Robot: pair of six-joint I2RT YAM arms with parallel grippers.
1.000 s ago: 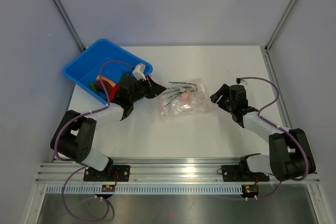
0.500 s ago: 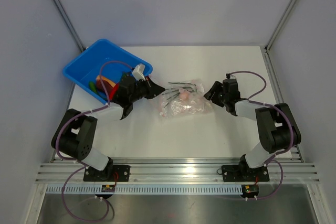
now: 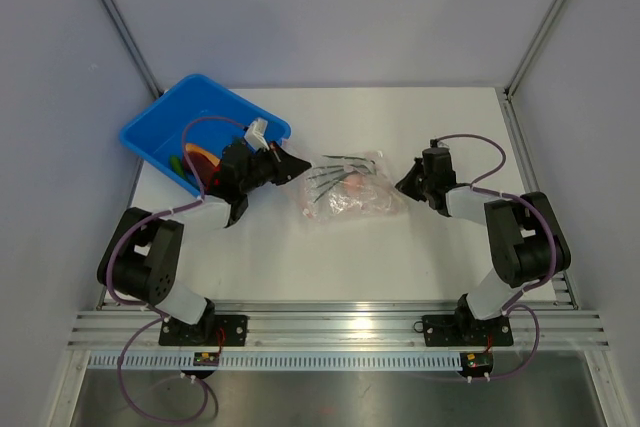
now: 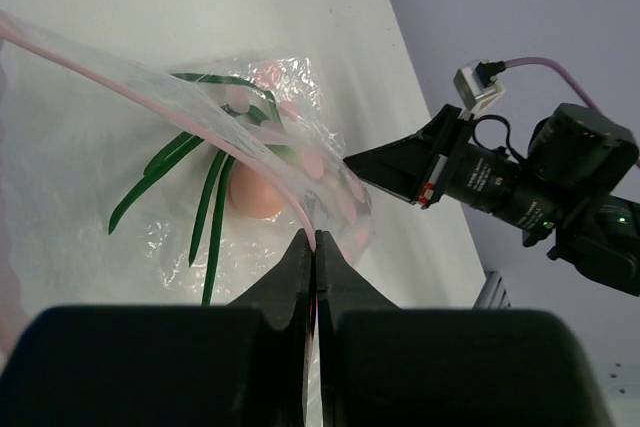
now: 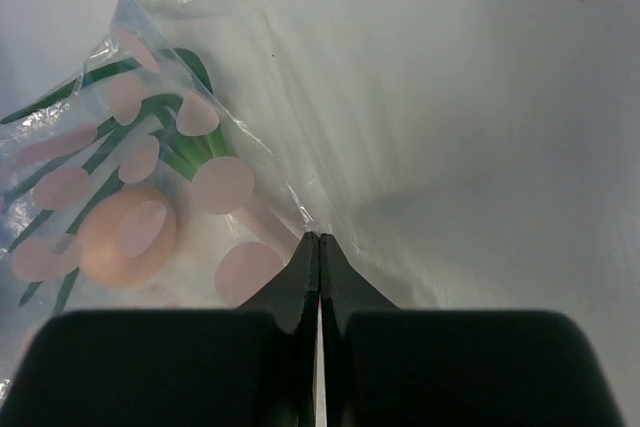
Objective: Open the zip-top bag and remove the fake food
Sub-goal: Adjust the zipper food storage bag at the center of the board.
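Observation:
The clear zip-top bag (image 3: pixel 350 199) lies at the table's middle, printed with pink dots and holding green leaves of fake food. A pinkish egg-like ball of fake food (image 3: pixel 352 183) shows inside it, also visible in the left wrist view (image 4: pixel 255 195) and the right wrist view (image 5: pixel 125 234). My left gripper (image 3: pixel 299 168) is shut on the bag's pink zip strip (image 4: pixel 200 117) at the left end, the strip running out from its tips (image 4: pixel 315 239). My right gripper (image 3: pixel 403 185) is shut on the bag's clear film at its right edge (image 5: pixel 319 237).
A blue bin (image 3: pixel 150 119) stands at the back left, behind my left arm, with red, orange and green toy foods (image 3: pixel 195 159) in it. Grey walls close in the table on three sides. An aluminium rail runs along the near edge.
My right gripper has moved left to the bag's right edge and closed there. The left gripper has stayed shut on the zip strip, shifting slightly up and left.

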